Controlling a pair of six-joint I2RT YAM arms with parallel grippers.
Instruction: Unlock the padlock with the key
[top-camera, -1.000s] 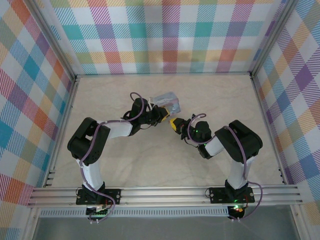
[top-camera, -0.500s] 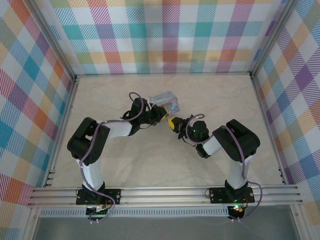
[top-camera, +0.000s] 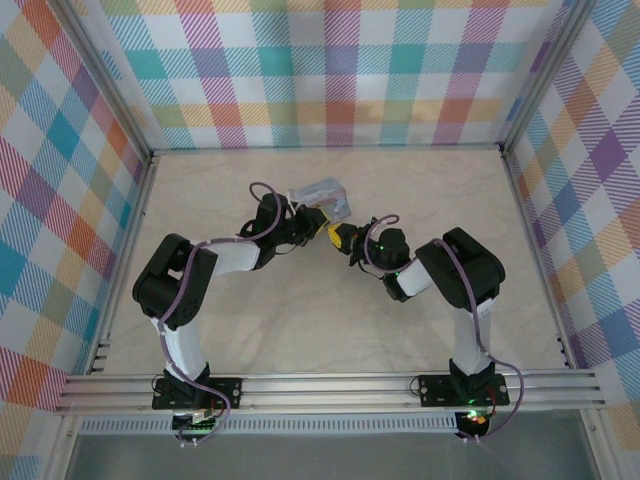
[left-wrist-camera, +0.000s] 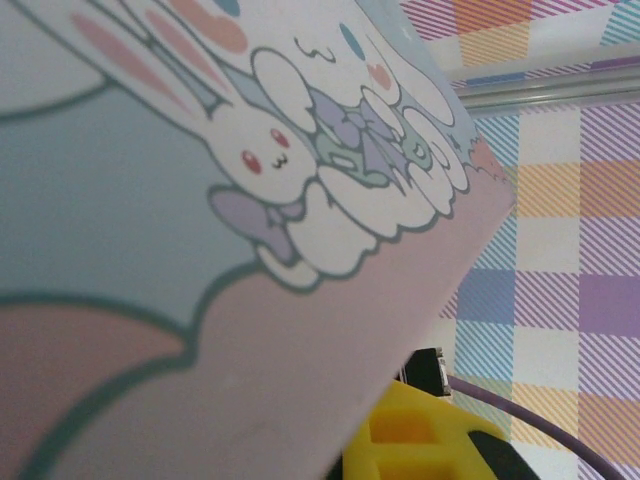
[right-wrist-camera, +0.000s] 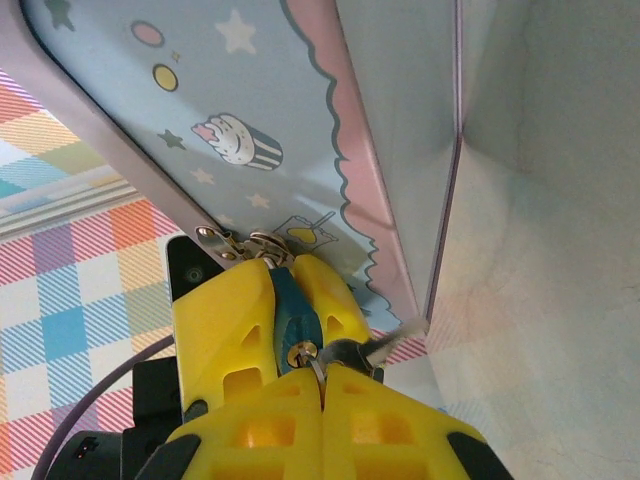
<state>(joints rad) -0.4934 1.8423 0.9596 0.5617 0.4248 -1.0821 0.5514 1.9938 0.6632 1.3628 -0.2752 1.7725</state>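
Steel tip of the key pokes out where the two yellow fingers of my R end effector press together. I read it as clenched on the key, but I cannot separate the key's head from the yellow around it. The tip sits at the bottom face of the padlock, a teal body w/ what looks to be a round keyhole. Touching or just beside, I can't tell.

L end effector is clamped on the padlock from both sides. I judge this is the reason for the whole pose: L holds the lock body steady w/ the keyhole turned toward R, so the tiny key can go in straight w/o the lock swinging away.

The lock's top joins metal rings at the edge of the pale blue tin, so the tin stands tilted over the surface. Whether a corner rests on it, I can't tell. Its printed face is very close to the L wrist cam.

Count: 1 key, 1 padlock, 1 tin, 2 end effectors, 4 yellow fingers in the R wrist cam. Checked walls stand on 3 sides.
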